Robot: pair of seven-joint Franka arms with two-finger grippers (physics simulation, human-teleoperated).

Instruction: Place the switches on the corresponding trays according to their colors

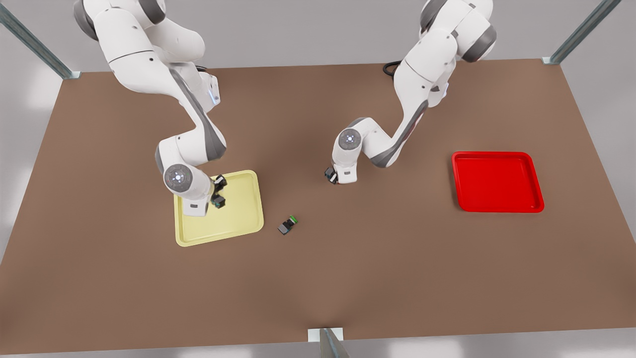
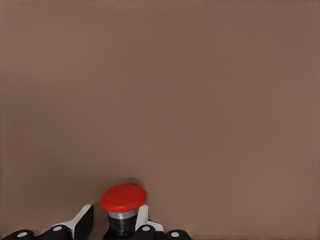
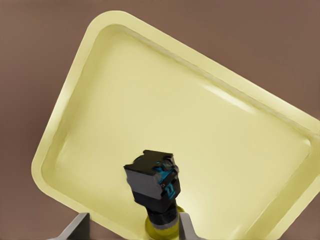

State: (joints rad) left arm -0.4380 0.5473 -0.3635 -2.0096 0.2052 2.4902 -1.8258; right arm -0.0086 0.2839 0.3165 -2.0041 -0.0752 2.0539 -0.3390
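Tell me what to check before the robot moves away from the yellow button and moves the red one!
1. Right claw is open around the yellow switch: ok.
2. Yellow switch is over the yellow tray: ok.
3. Yellow switch touches the tray floor: cannot tell.
4. Left claw is around the red switch: ok.
5. Red tray has room: ok.
6. Green switch lies clear of both arms on the table: ok.
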